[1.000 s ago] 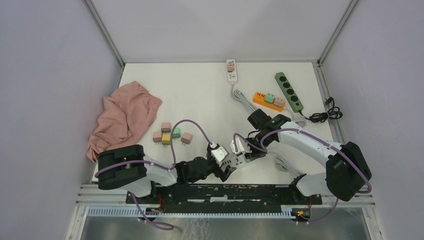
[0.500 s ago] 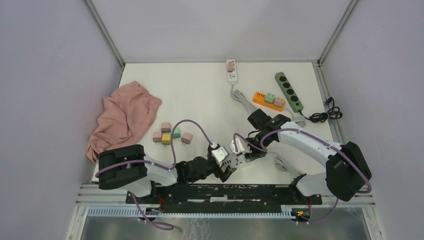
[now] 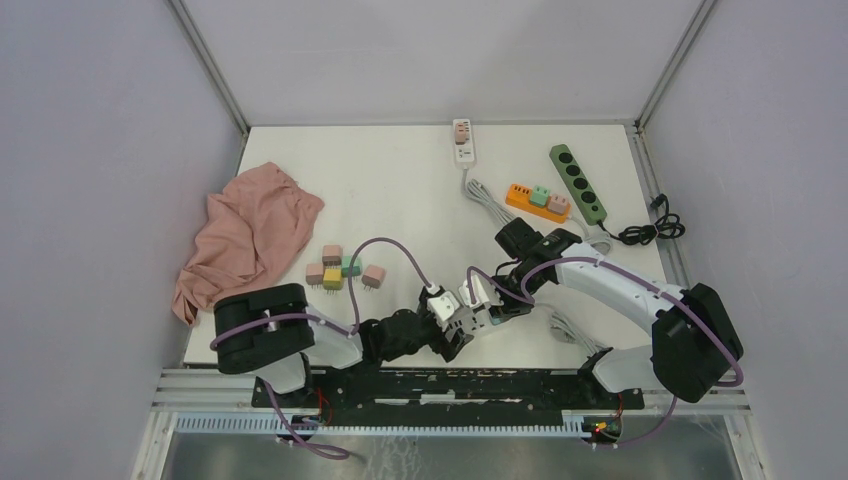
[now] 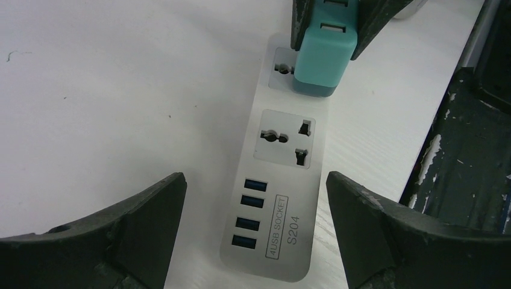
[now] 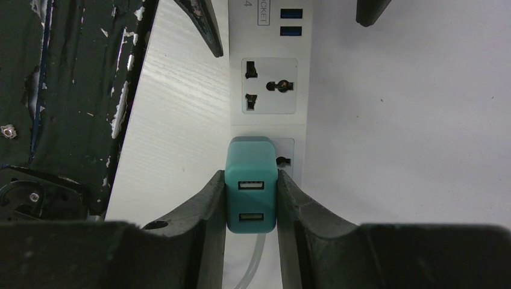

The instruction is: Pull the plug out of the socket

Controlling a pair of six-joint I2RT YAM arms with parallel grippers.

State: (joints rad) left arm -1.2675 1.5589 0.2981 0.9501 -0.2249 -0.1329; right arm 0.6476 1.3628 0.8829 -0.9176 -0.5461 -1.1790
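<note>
A white power strip (image 4: pixel 283 180) with USB ports lies near the table's front edge. It also shows in the right wrist view (image 5: pixel 269 90). A teal plug (image 5: pixel 251 180) with two USB slots stands in its socket and shows at the top of the left wrist view (image 4: pixel 322 57). My right gripper (image 5: pixel 250 183) is shut on the teal plug, one finger on each side. My left gripper (image 4: pixel 254 186) is open, its fingers either side of the strip's USB end without touching it. In the top view the left gripper (image 3: pixel 455 330) and right gripper (image 3: pixel 487 303) meet there.
The black rail (image 4: pixel 470 150) runs just beside the strip. A pink cloth (image 3: pixel 250 235) lies at the left with several coloured plugs (image 3: pixel 340 268) near it. A white strip (image 3: pixel 463 140), an orange strip (image 3: pixel 537 197), a green strip (image 3: pixel 577 182) and a black cable (image 3: pixel 650 230) lie at the back right.
My left arm's elbow has swung a little to the right and its gripper has edged toward the strip. The right arm and the teal plug have not visibly moved.
</note>
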